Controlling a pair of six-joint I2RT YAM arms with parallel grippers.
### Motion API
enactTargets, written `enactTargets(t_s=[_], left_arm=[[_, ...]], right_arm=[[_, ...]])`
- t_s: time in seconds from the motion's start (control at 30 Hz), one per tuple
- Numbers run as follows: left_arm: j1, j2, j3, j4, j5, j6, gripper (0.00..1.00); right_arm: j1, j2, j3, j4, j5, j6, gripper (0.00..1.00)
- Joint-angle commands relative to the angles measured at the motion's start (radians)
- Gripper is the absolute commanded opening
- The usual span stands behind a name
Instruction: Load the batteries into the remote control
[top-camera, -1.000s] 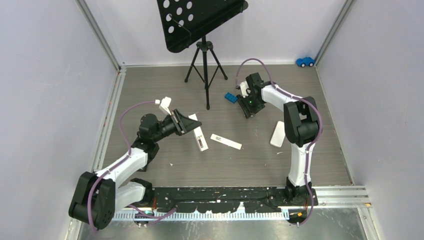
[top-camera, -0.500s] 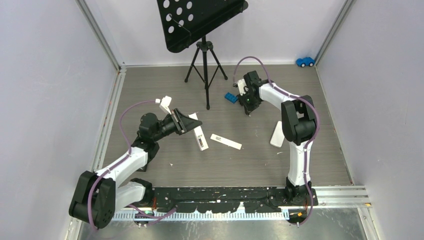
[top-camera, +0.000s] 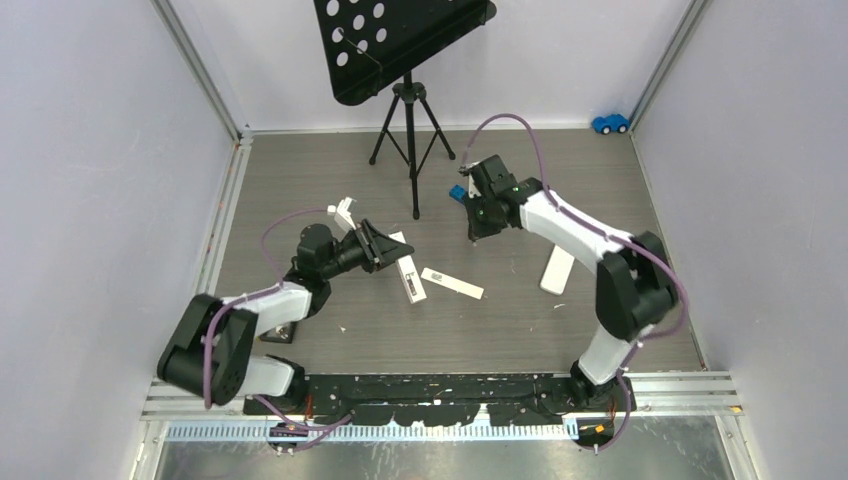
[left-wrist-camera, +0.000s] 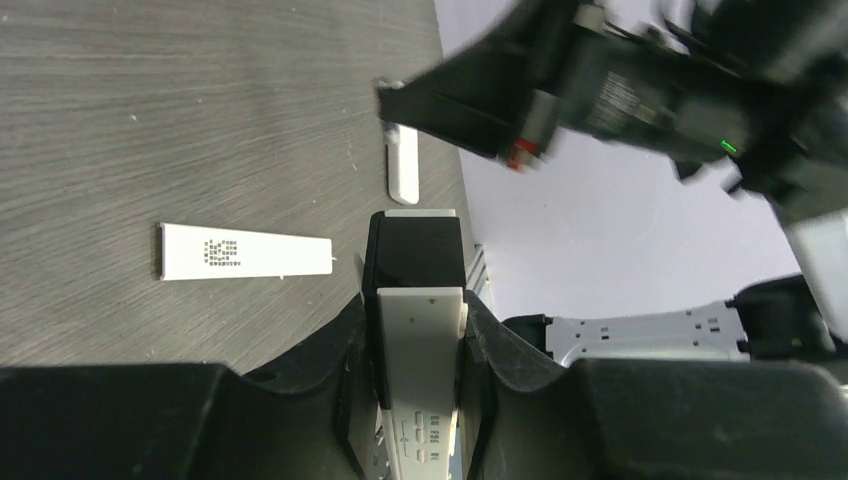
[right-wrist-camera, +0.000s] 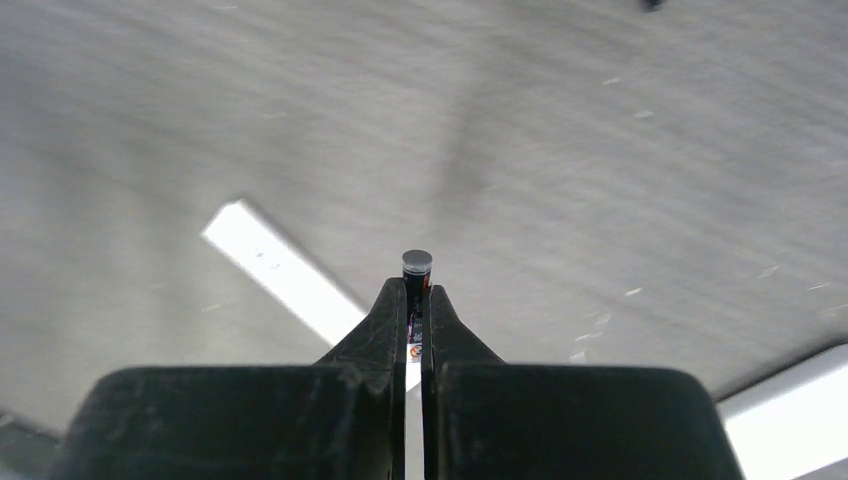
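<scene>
In the overhead view, the left gripper (top-camera: 392, 252) sits left of centre, clamped on the upper end of the white remote control (top-camera: 410, 279). The remote slants down over the grey worktop (top-camera: 300, 180). A flat white strip (top-camera: 452, 283) lies just right of it, and a white oblong piece (top-camera: 557, 270) lies further right. The right gripper (top-camera: 471, 230) hangs above centre near a blue brick (top-camera: 458, 193); at this size we cannot make out what it carries.

In the left wrist view, the left gripper (left-wrist-camera: 418, 320) at lower centre pinches the remote control (left-wrist-camera: 420, 370) by its long sides. The remote's far end is black. The flat white strip (left-wrist-camera: 245, 252) lies apart at left.

In the right wrist view, the right gripper (right-wrist-camera: 417, 297) at lower centre is pressed nearly together on a thin dark battery (right-wrist-camera: 417, 263). The battery's round end pokes just past the fingertips. Below, on the blurred worktop, we see a white bar (right-wrist-camera: 285, 275) that we cannot identify.
</scene>
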Motion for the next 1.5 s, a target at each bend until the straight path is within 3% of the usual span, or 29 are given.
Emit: enactTargets(t_s=[0.0, 0.17, 0.37, 0.77, 0.97, 1.13, 1.33, 1.47], left_arm=[[-0.015, 0.115, -0.013, 0.313, 0.004, -0.153, 0.00], [-0.017, 0.252, -0.052, 0.570, -0.001, -0.253, 0.00], [-0.020, 0.346, -0.060, 0.680, -0.003, -0.293, 0.00], [-0.021, 0.376, -0.055, 0.700, 0.011, -0.297, 0.00], [-0.021, 0.379, -0.050, 0.702, 0.014, -0.311, 0.00], [-0.021, 0.387, -0.045, 0.702, 0.014, -0.321, 0.00], [-0.021, 0.393, -0.039, 0.702, 0.016, -0.323, 0.00], [-0.021, 0.397, -0.039, 0.701, 0.020, -0.317, 0.00]], right_arm=[[0.058, -0.199, -0.113, 0.072, -0.082, 0.314, 0.03], [0.153, -0.343, -0.215, 0.186, -0.227, 0.460, 0.04], [0.278, -0.354, -0.198, 0.187, -0.212, 0.513, 0.05], [0.353, -0.265, -0.096, 0.086, -0.129, 0.469, 0.11], [0.369, -0.267, -0.098, 0.082, -0.129, 0.453, 0.25], [0.373, -0.273, -0.093, 0.069, -0.140, 0.440, 0.24], [0.373, -0.269, -0.091, 0.056, -0.121, 0.429, 0.15], [0.374, -0.273, -0.091, 0.061, -0.121, 0.422, 0.18]])
